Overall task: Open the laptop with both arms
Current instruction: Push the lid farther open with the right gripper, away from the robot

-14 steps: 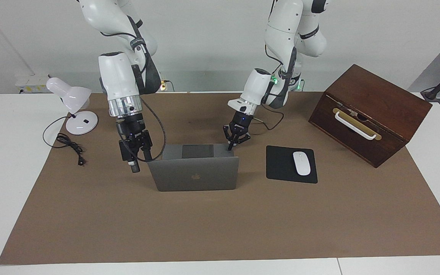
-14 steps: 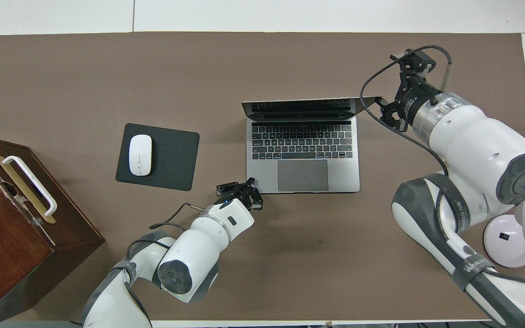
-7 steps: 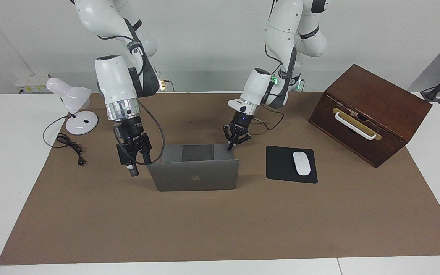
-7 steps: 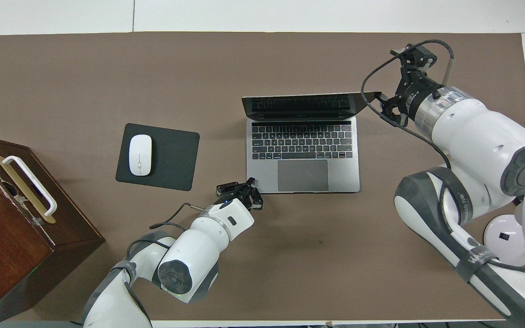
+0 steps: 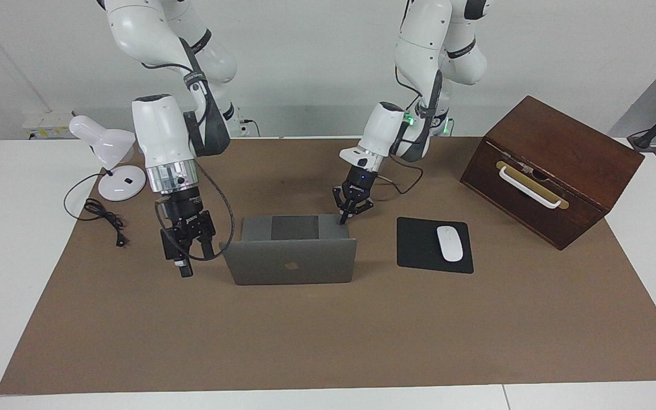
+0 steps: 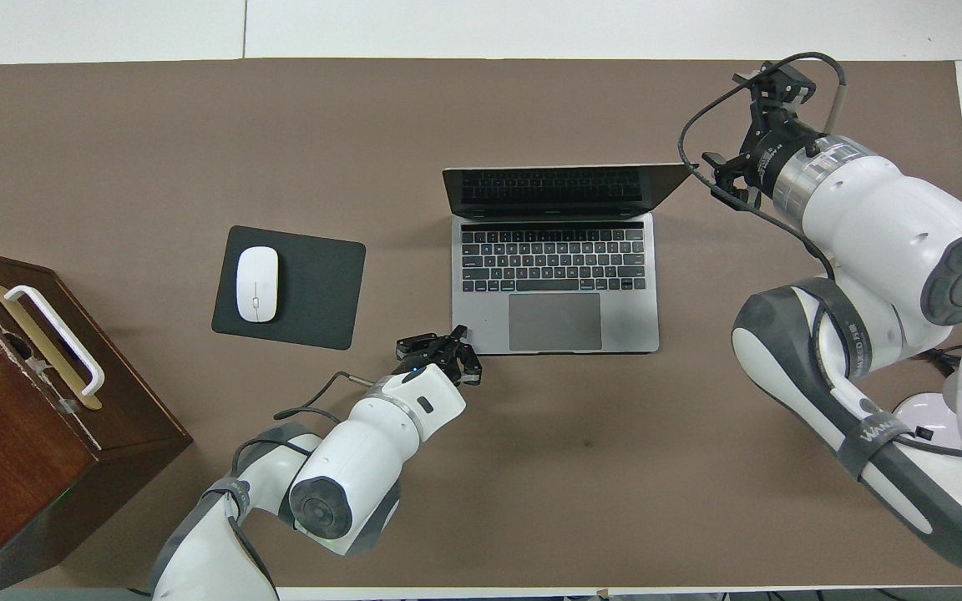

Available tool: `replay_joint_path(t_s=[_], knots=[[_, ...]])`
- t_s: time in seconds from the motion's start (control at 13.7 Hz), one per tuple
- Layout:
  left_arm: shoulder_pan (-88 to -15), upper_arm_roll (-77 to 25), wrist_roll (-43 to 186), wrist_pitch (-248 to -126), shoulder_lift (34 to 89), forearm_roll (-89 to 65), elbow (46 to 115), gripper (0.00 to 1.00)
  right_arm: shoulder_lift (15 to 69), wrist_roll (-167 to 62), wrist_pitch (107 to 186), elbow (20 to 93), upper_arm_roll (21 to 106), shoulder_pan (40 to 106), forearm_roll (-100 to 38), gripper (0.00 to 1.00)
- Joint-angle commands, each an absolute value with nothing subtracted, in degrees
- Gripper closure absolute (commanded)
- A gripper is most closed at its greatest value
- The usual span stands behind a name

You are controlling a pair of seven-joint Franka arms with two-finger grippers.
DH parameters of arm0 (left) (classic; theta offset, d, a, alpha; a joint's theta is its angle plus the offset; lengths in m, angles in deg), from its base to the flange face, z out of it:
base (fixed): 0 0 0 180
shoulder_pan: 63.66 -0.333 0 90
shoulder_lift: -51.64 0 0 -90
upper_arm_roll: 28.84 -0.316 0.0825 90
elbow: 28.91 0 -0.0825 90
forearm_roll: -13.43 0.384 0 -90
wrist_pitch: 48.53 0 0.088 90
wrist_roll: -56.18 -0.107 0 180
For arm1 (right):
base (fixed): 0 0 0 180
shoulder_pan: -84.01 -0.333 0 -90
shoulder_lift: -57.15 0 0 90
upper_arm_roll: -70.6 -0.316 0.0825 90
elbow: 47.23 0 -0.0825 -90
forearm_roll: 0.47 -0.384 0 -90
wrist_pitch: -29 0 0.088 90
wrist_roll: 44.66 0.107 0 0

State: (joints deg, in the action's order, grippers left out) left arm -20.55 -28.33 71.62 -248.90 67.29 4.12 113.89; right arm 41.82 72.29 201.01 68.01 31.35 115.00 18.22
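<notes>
The silver-grey laptop [image 5: 291,265] stands open in the middle of the brown mat, its lid nearly upright with the apple logo facing away from the robots. In the overhead view its keyboard [image 6: 554,259] and trackpad show. My left gripper [image 5: 344,218] is shut, its tip down on the corner of the laptop's base nearest the robots, toward the left arm's end; it also shows in the overhead view [image 6: 458,334]. My right gripper [image 5: 188,259] hangs just beside the lid's side edge toward the right arm's end, apart from it, and shows in the overhead view [image 6: 721,175].
A black mouse pad [image 5: 419,245] with a white mouse [image 5: 450,243] lies beside the laptop toward the left arm's end. A brown wooden box [image 5: 550,165] with a white handle stands past it. A white desk lamp [image 5: 109,154] and its black cord [image 5: 103,216] are at the right arm's end.
My right gripper has moved a little, mostly toward the edge of the table away from the robots. The lid has tipped a little further open. The left gripper has not moved.
</notes>
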Motion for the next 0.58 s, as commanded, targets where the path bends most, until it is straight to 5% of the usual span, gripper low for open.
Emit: replay_joint_path(t_s=[0.0, 0.51], knots=[[-19.9, -28.7, 70.8, -249.3, 70.9, 3.1, 112.9, 1.0, 40.8, 73.5, 199.8, 66.2, 32.0, 114.4, 20.6, 0.0], [-20.0, -28.7, 71.6, -249.3, 70.9, 3.1, 112.7, 1.0, 40.9, 71.7, 192.7, 63.2, 34.9, 116.0, 29.6, 0.0]])
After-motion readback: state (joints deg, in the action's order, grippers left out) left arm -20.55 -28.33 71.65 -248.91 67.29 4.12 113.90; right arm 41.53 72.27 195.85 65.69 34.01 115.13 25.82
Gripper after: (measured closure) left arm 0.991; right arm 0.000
